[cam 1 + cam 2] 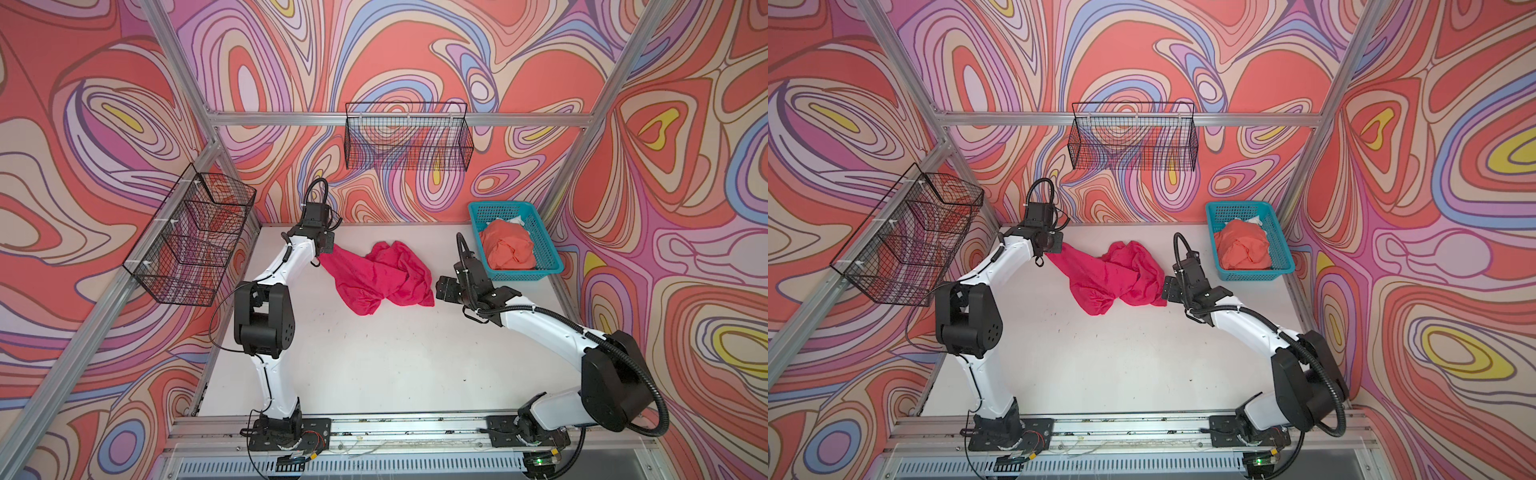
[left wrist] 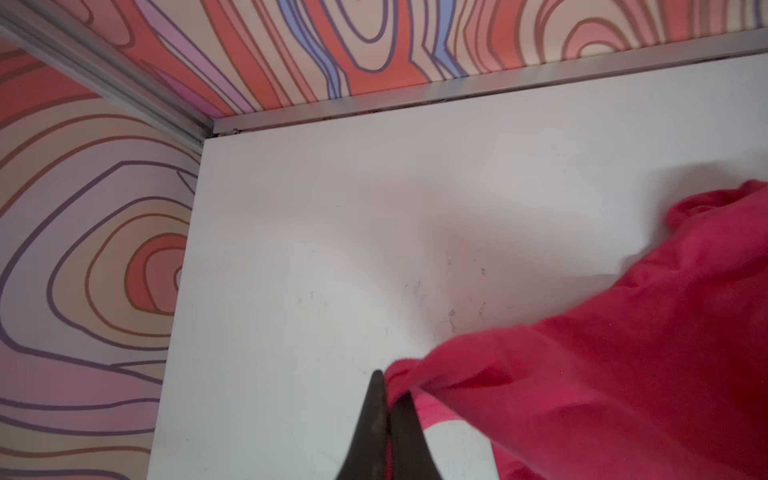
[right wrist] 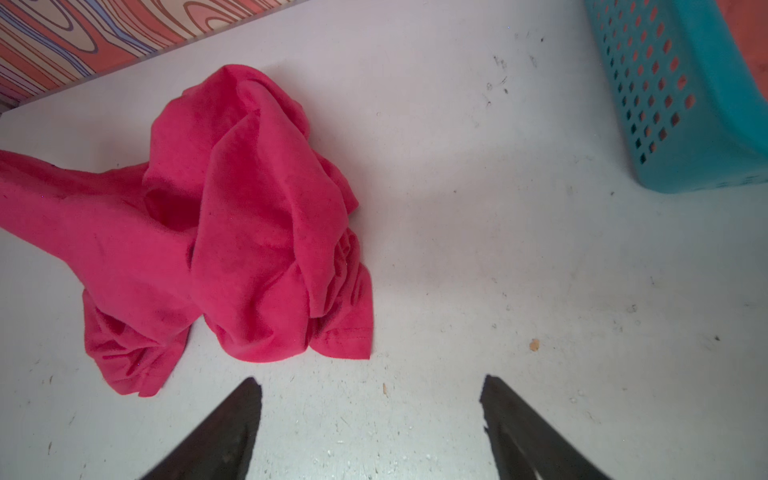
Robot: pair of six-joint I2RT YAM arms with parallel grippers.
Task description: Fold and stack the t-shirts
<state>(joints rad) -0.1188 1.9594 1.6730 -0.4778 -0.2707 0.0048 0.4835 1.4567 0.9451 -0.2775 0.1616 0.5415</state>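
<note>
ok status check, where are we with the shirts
left jaws shut on an edge of the magenta t-shirt, rest crumpled on the table. right jaws open, empty, beside it. orange t-shirt bunched in the teal basket. nothing in the way.

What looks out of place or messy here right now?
Nothing is spilled or damaged. The magenta t-shirt lies crumpled and twisted on the table, one end pinched in the left pincer. The coral t-shirt sits bunched in the teal basket. Neither is folded yet.
</note>
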